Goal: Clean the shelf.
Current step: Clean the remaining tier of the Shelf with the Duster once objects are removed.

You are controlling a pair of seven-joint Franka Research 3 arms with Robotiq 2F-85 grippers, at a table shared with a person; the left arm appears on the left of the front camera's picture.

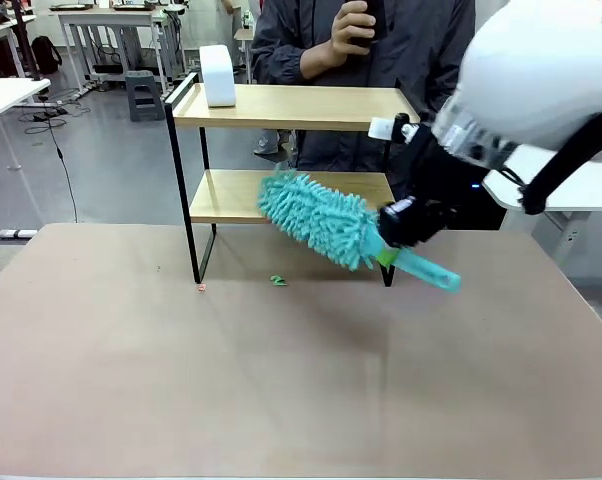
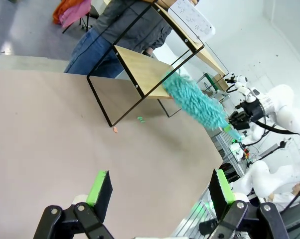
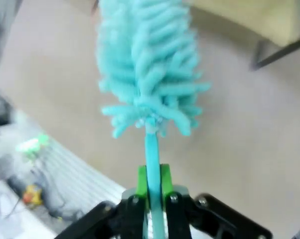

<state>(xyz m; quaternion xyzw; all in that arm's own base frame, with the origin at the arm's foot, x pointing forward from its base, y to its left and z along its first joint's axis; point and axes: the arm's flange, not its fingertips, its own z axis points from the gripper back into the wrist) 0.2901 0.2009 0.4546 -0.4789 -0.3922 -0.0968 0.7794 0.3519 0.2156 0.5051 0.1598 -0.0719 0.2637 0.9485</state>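
We log: right gripper (image 1: 409, 222) clenched on duster (image 1: 319, 218) handle, head at lower board of shelf (image 1: 291, 104), which stands at far side of table (image 1: 131, 380). Left gripper (image 2: 160, 188) spread, empty. We judge cleaning midway; top board and scraps (image 1: 278, 281) remain.

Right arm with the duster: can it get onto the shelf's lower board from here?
Probably yes. The right tool is shut on the duster, whose head sits at the open front edge of the lower board. Nothing visible lies on that board; the top board may limit tilt.
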